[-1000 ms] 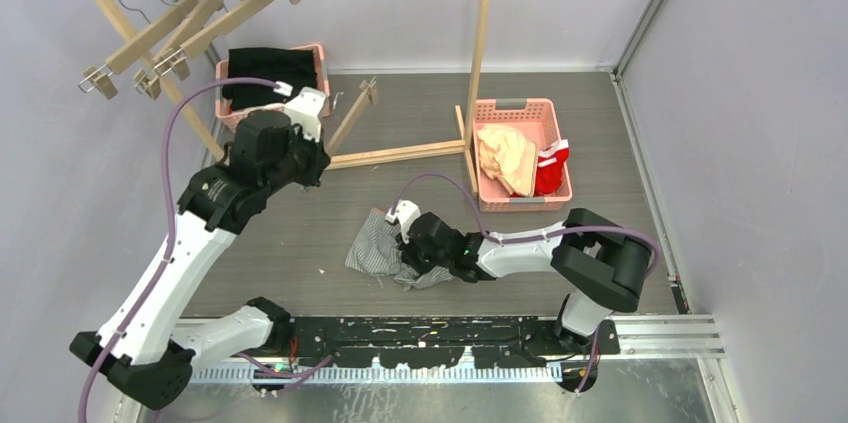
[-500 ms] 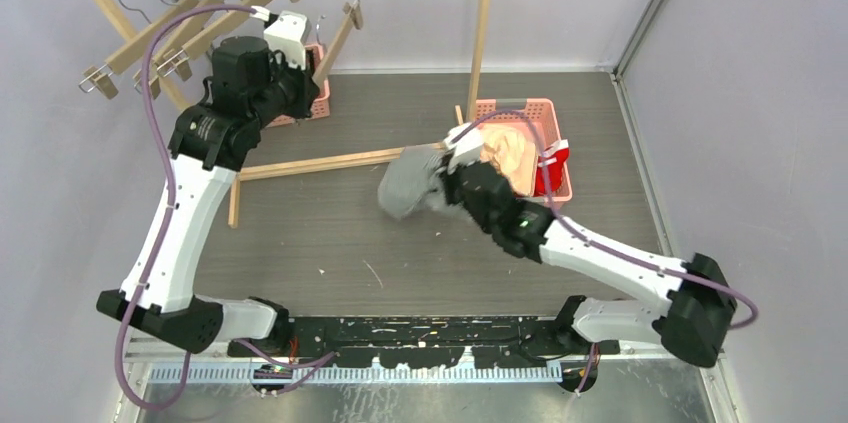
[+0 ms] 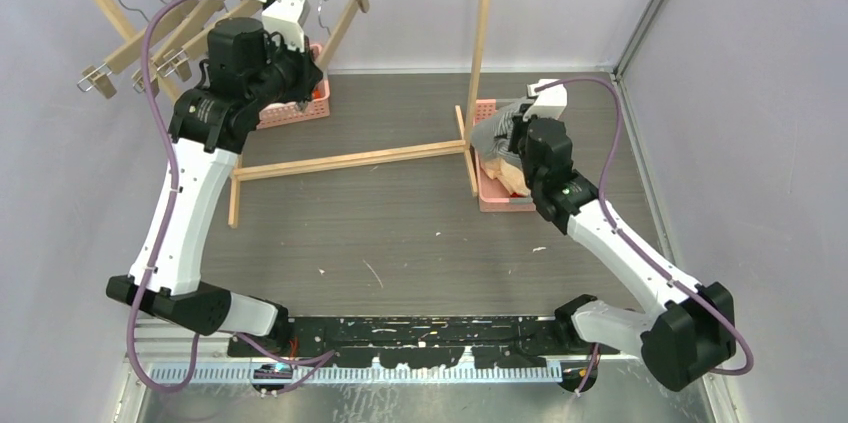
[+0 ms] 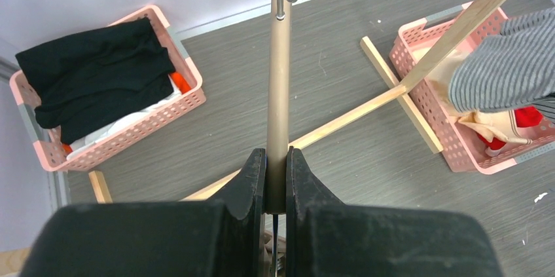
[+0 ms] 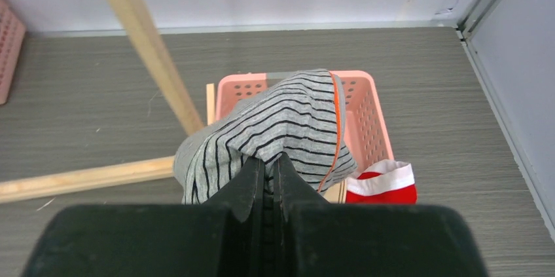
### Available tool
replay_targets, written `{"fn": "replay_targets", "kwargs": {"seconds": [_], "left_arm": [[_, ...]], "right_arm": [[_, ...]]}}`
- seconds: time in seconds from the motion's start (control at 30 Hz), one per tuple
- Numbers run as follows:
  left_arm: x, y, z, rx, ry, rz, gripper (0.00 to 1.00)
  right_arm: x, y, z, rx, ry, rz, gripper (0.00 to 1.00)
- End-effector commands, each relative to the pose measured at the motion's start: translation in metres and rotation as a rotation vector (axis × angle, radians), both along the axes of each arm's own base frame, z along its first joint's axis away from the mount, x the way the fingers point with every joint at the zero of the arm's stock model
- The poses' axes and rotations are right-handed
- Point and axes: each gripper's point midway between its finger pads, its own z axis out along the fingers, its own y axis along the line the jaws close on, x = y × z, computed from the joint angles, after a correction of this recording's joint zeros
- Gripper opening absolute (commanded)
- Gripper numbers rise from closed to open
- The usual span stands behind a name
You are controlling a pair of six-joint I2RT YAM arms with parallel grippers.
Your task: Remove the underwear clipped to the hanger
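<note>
My right gripper (image 3: 512, 135) (image 5: 269, 162) is shut on the grey striped underwear (image 3: 489, 130) (image 5: 288, 120) and holds it above the right pink basket (image 3: 505, 205) (image 5: 366, 120). The red underwear (image 5: 383, 185) (image 4: 527, 116) and the cream underwear (image 3: 505, 175) (image 4: 487, 123) lie in that basket. My left gripper (image 3: 312, 61) (image 4: 275, 172) is shut on the bar of a bare wooden hanger (image 3: 343, 21) (image 4: 280, 80), held up near the rack at the back left. A clip shows at the hanger's raised end, clear of my fingers.
A wooden clothes rack (image 3: 482, 43) stands across the back, its floor bars running between the baskets. Several empty clip hangers (image 3: 170, 28) hang on its rail at the left. A left pink basket (image 3: 290, 113) (image 4: 131, 129) holds folded black clothes.
My right arm lifted the grey striped underwear off the floor and carried it right, over the right basket. My left arm raised the empty hanger up toward the rail.
</note>
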Motion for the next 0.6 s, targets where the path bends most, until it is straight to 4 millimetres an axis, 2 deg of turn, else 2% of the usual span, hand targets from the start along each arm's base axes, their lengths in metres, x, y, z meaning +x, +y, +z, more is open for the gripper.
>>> {"fn": "replay_targets", "kwargs": {"seconds": [0.0, 0.27, 0.47, 0.57], "left_arm": [[-0.012, 0.001, 0.060, -0.058, -0.184, -0.025, 0.00], [-0.031, 0.013, 0.098, -0.070, -0.313, 0.000, 0.00], [-0.037, 0.023, 0.118, -0.057, -0.364, 0.031, 0.00], [-0.035, 0.024, 0.123, -0.057, -0.377, 0.037, 0.00]], "right_arm": [[0.024, -0.006, 0.026, 0.024, -0.093, -0.020, 0.01], [0.058, -0.024, -0.023, 0.056, -0.011, -0.055, 0.01], [0.067, -0.051, -0.054, 0.034, 0.058, -0.139, 0.01], [0.064, -0.063, -0.071, 0.030, 0.092, -0.183, 0.01]]}}
